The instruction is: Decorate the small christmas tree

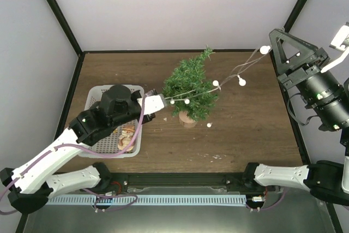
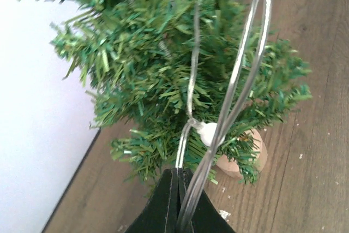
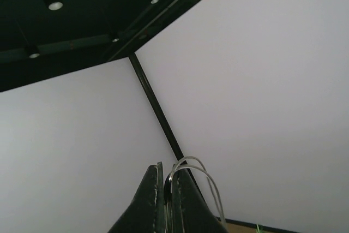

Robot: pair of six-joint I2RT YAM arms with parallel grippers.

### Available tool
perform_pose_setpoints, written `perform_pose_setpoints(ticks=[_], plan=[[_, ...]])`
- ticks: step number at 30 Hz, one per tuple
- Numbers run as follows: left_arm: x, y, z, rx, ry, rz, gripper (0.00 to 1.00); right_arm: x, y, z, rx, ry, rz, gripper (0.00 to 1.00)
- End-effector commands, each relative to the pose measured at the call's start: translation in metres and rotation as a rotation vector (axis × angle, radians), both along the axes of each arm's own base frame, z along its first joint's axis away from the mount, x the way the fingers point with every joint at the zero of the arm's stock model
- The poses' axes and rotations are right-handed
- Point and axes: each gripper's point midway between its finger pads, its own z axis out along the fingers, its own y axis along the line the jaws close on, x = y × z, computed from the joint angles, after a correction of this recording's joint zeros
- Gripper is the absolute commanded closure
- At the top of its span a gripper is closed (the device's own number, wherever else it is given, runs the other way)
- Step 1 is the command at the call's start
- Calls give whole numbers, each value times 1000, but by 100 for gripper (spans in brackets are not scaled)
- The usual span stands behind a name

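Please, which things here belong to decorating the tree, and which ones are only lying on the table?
Belong to the job:
- small christmas tree, standing mid-table
- light string, pinched by the left end effector and the right end effector, running across the tree

Only lying about:
- white basket with tan items, too unclear to name
- pale crumbs on the table

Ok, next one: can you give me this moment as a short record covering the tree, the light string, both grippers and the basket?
tree: small christmas tree upright on its wooden base, mid-table
decoration: wire light string with white bulbs, running across the tree's front branches
left gripper: shut on one end of the string, close against the tree's left side
right gripper: shut on the other end, raised off to the tree's right
basket: white basket left of the tree, under the left arm; tan contents, unclear
stage: string held at both ends, not yet released
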Motion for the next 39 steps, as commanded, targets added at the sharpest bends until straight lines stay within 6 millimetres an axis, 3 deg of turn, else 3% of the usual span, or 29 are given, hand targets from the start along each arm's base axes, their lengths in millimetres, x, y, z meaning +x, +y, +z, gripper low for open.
perform_pose_setpoints(ticks=[1,11,18,26,39], plan=[[7,3,14,-145,118,27,100,-9,0,25,34,-68,32,99],[43,23,33,-354,276,128,100,-2,12,56,42,-140,5,99],[63,16,41,-415,334,126,100,19,33,52,-16,-137,-66,99],[90,13,52,-477,337,157,100,32,40,52,-50,-147,-135,99],[138,37,49,-598,425,225,100,54,54,49,-135,-167,-250,99]])
